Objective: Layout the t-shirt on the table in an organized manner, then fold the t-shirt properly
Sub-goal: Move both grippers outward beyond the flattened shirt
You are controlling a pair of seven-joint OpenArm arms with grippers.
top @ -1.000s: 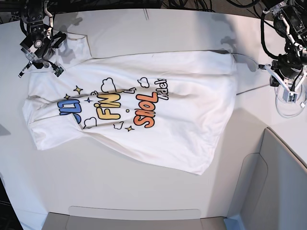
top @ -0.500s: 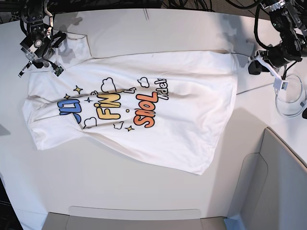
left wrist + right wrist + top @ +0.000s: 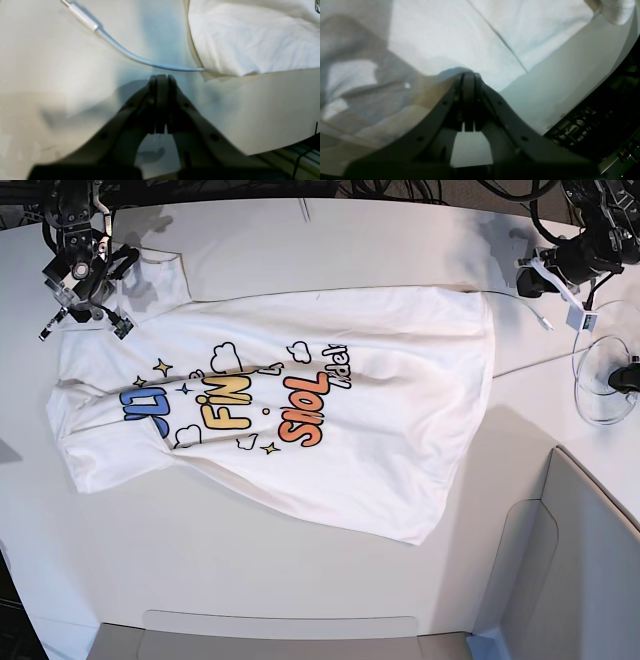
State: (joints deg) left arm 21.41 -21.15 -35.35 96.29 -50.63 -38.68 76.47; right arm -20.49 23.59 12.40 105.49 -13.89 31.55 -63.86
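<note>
T-shirt (image 3: 300, 420) print-up on desk (image 3: 300, 580); right gripper (image 3: 469, 75) pressed together over its sleeve, left gripper (image 3: 161, 77) pressed together, empty, just beside hem.

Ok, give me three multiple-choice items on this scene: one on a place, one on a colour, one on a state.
1. Where does the white cable run in the left wrist view?
A. Under the t-shirt's edge
B. Around the gripper
C. Off the table

2. What colour are the letters "FiN" on the t-shirt?
A. Green
B. Yellow
C. Black

3. How does the left gripper stand?
A. Shut on the t-shirt
B. Wide open
C. Shut, holding nothing

Answers:
1 A: its far end vanishes beneath the cloth.
2 B: the base view shows yellow letters.
3 C: the jaws meet above the bare table.
</note>
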